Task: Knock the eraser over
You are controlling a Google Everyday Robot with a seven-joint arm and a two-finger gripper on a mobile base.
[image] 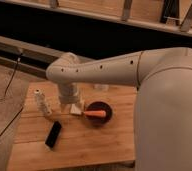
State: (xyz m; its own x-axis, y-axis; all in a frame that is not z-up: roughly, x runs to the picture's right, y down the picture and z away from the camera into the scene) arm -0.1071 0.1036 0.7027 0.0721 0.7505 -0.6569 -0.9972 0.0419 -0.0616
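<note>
The eraser (78, 108) is a small white block on the wooden table (89, 145), just left of the dark bowl (100, 107). My gripper (69, 103) hangs at the end of the white arm, straight down over the table. It is well above the eraser and just to its left, and the wrist hides part of the block. I cannot tell whether the eraser is upright or lying flat.
An orange carrot-like piece (95, 114) lies in the bowl, with one end over its left rim. A slim white bottle (41, 102) stands to the left of the gripper. A flat black slab (53, 134) lies in front of it. A clear cup (101, 87) stands behind the arm.
</note>
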